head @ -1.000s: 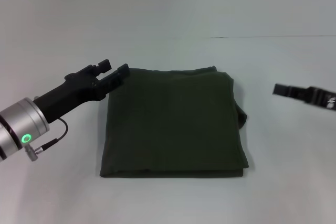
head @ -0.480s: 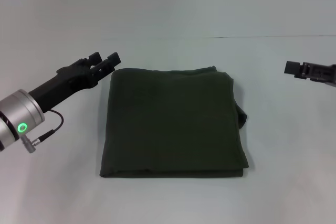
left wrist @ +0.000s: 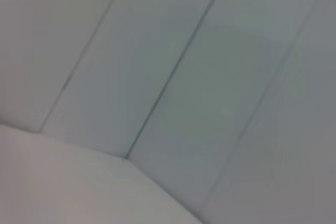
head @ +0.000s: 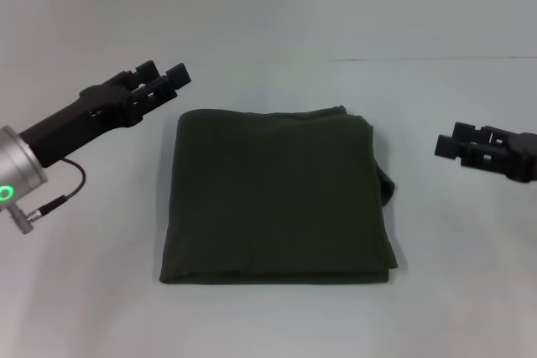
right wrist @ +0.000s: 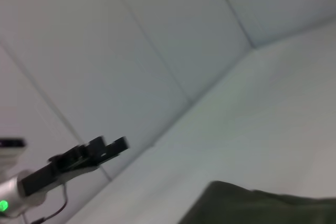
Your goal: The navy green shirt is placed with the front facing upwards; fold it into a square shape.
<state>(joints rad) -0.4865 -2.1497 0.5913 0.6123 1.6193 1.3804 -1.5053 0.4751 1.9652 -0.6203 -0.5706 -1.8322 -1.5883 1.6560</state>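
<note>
The left gripper (head: 165, 78) hangs above the tabletop (head: 268, 316), off the far left corner of the shirt (head: 277, 194) and clear of it; its fingers (head: 178, 74) stand slightly apart, holding nothing. The shirt lies in the middle of the tabletop, folded into a neat, roughly square pad. The right gripper (head: 450, 144) hovers well to the shirt's right, touching nothing; its fingers are apart, though how far cannot be told.

Premises are presenting as a lab test cell: bare white table (head: 268, 324), plain panelled wall (left wrist: 210, 77).
</note>
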